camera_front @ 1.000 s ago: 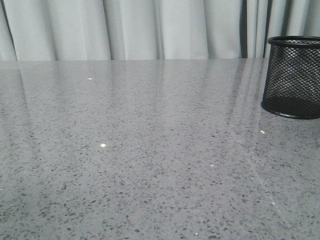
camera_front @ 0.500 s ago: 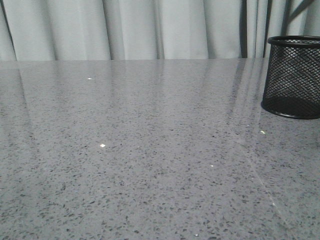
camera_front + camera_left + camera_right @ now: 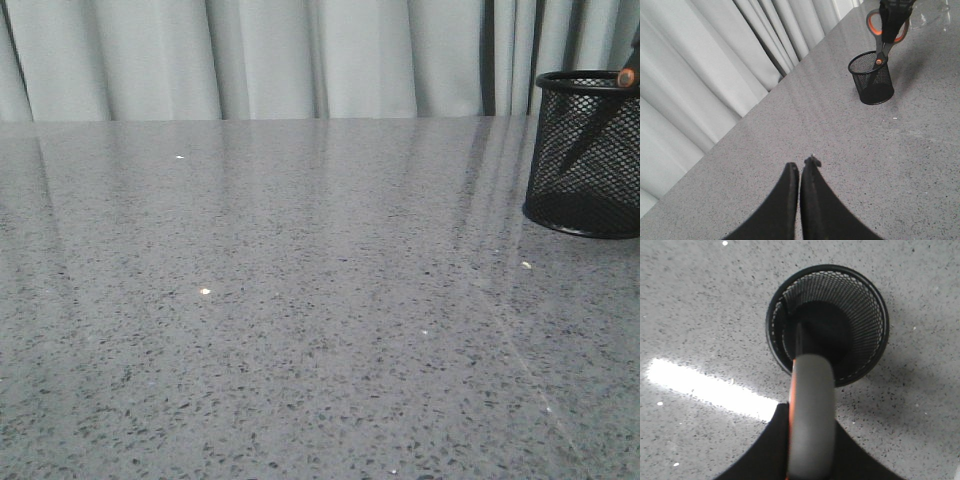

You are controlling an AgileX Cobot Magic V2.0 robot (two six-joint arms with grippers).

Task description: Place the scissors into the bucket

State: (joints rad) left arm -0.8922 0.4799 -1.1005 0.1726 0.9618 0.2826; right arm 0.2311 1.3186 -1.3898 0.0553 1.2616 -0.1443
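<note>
Right gripper (image 3: 896, 22) up high at the top right of the left wrist picture, pointing down, squeezed tight on the orange-lined handles of the scissors (image 3: 883, 42). Blades slanting down, tips poked into the open top of the bucket (image 3: 871, 78). Seen from the right wrist camera: fat grey handle (image 3: 810, 415) in the lower middle, pinched between two dark fingers (image 3: 772, 450), thin dark blade running down into the round cup (image 3: 875, 320).

Left gripper (image 3: 800, 172) at the bottom middle of its own picture, high over the table (image 3: 790, 125), two black pointy fingers pressed together with nothing between them.

One pair of scissors. One bucket. Two grippers.

Bucket: small, round, black, made of see-through wire mesh, with a solid rim and a solid bottom. In the front picture, standing at the far right edge (image 3: 588, 155), with a bit of orange and a dark slanted blade (image 3: 590, 135) showing through the mesh. Table: smooth, shiny, grey stone with tiny dark specks. Pale grey curtain (image 3: 260, 55) in soft folds across the top.
</note>
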